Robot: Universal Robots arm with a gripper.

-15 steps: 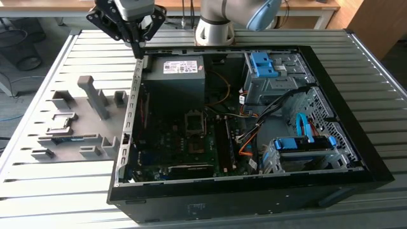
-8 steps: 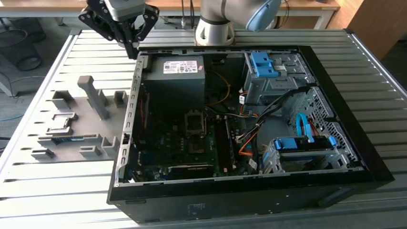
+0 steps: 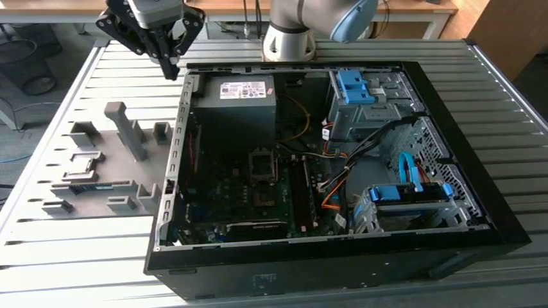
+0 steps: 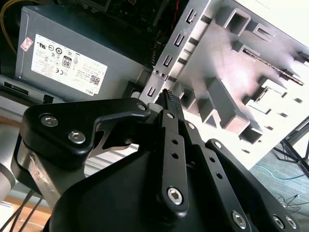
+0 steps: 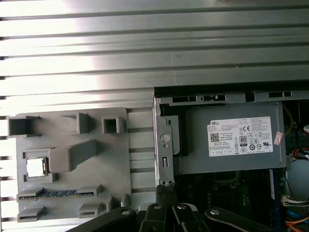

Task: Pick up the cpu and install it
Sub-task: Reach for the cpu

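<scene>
Our gripper (image 3: pixel 171 72), closed on nothing, hovers beside the computer case (image 3: pixel 181 122); unless opened, we judge it could not pick up the cpu (image 5: pixel 35 167).

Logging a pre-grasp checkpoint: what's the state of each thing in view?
end effector: shut, holding nothing.
cpu: flat in its tray pocket, not picked up.
memory stick: lying in a tray slot.
computer case: on its side, open.

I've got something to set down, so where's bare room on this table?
Bare table slats lie on the grey holder's near side in the exterior view, and on that view's right of the computer case. Crowded: inside the case, and its far corner near the tool.
</scene>
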